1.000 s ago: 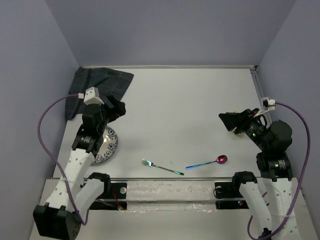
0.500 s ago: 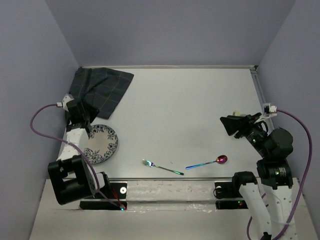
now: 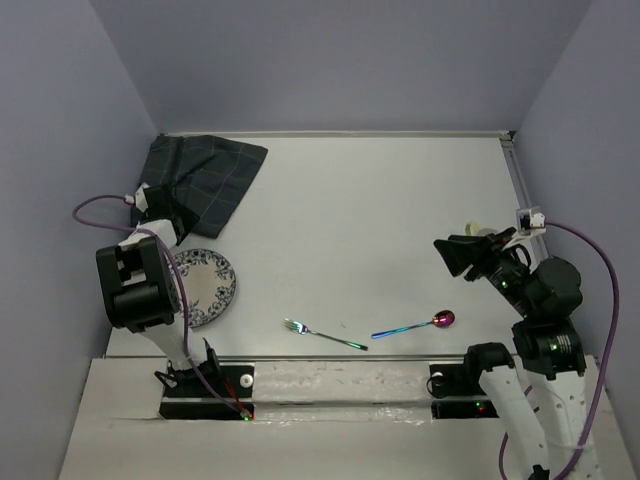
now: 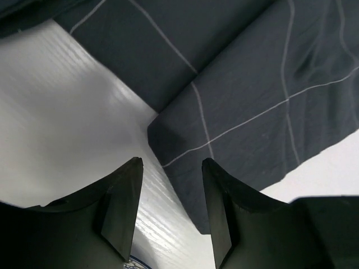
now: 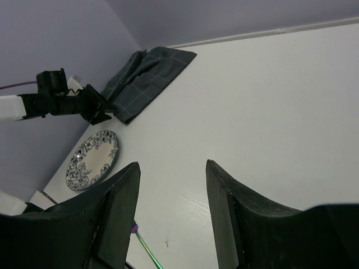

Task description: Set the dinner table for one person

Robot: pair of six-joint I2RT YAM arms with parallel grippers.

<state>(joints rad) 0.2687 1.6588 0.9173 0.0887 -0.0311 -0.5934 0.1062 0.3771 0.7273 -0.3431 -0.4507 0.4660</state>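
The white dinner table (image 3: 380,220) holds a blue-patterned plate (image 3: 200,287) at the near left, a fork (image 3: 325,335) and a spoon (image 3: 415,326) near the front edge. My left gripper (image 3: 168,212) is open and empty, low at the near edge of the dark checked cloth (image 3: 200,180). In the left wrist view the gripper (image 4: 172,165) spans the cloth's edge (image 4: 252,84), with the plate's rim (image 4: 137,260) at the bottom. My right gripper (image 3: 450,255) is open and empty above the table's right side. Its wrist view (image 5: 171,165) shows the plate (image 5: 92,159), the cloth (image 5: 148,75) and the fork's handle.
The left arm is folded tight against the table's left edge beside the purple wall. A rail runs along the table's right edge (image 3: 520,180). A metal bar (image 3: 340,360) lies along the front edge in front of the fork and spoon.
The left arm has folded back and left; its gripper went from above the plate to the cloth's near edge. The right gripper has shifted slightly left. Plate, fork and spoon have not moved.
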